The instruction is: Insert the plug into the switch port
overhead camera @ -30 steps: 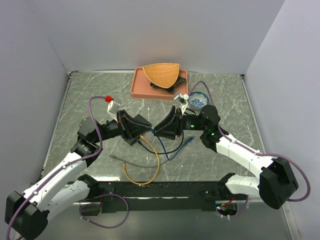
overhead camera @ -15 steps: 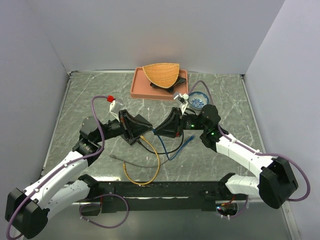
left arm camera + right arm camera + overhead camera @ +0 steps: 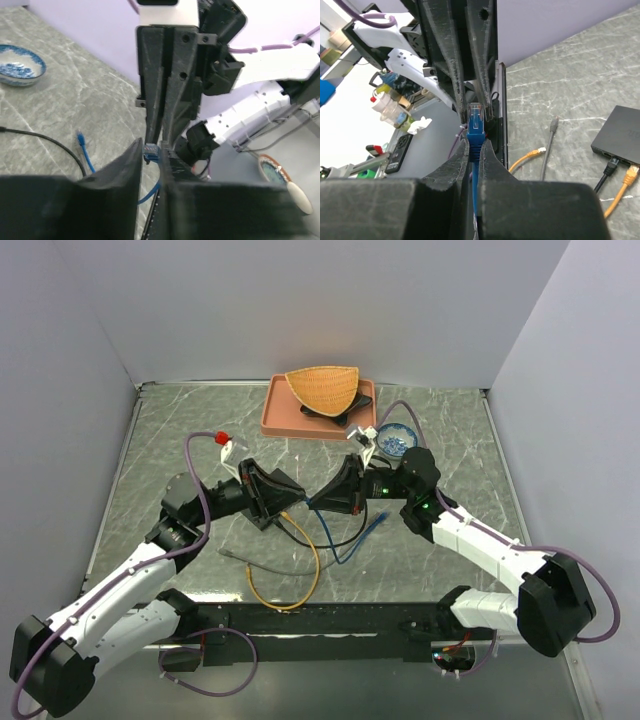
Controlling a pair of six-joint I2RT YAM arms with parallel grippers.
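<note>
Both arms meet tip to tip above the middle of the grey marbled bench; left arm reaches in from the left, right arm from the right.

Right jaws: closed on the blue plug, pinching its blue boot; the clear tip stands proud of the fingertips; the blue cable hangs from the grip and trails over the bench to a second blue plug lying loose.

Left jaws: a narrow slot apart, with the held plug's clear tip in the slot; we cannot tell whether they press on it or only flank it.

The switch: flat on the bench below the meeting point, on the left arm's side; the overhead view shows little of it, since the left arm's wrist covers it; its port side shows in the right wrist view, with a black connector and an orange connector already seated; the held plug is up in the air, apart from the switch, in no port.

Also on the bench: orange cable in a loop; black cable; grey cable with a free end; blue-and-white bowl behind the right arm's wrist; at the far edge a terracotta tray carrying a wicker basket set on a black square dish.
</note>
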